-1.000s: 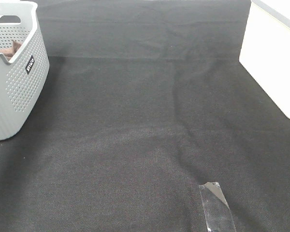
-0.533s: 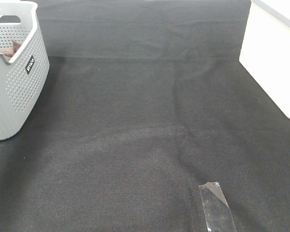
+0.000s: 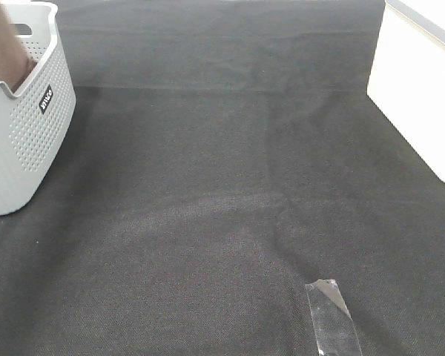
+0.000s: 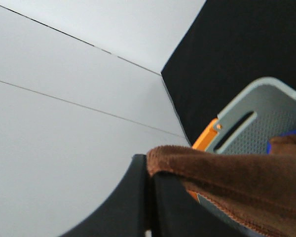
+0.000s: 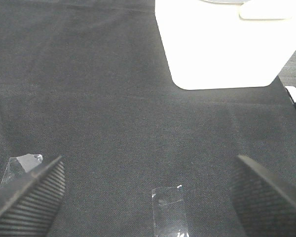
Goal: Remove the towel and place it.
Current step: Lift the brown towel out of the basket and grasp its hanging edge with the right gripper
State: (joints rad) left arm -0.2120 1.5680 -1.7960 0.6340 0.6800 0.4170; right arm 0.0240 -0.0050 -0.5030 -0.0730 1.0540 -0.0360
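The brown fuzzy towel (image 3: 3, 50) rises out of the grey perforated basket (image 3: 30, 126) at the far left of the exterior high view. In the left wrist view my left gripper (image 4: 150, 170) is shut on a fold of the towel (image 4: 237, 182), held above the basket (image 4: 266, 103). Its white tag is not visible. My right gripper (image 5: 148, 160) is open and empty above the black cloth table. Neither gripper shows in the exterior high view.
A white box (image 3: 423, 89) stands at the right edge, also in the right wrist view (image 5: 217, 44). Clear tape (image 3: 332, 315) is stuck on the table near the front. A small blue item (image 4: 286, 140) and an orange piece (image 4: 207, 138) sit by the basket.
The towel has been lifted: before, only a low brown bit lay inside the basket; now a tall brown mass stands above its rim at the top left.
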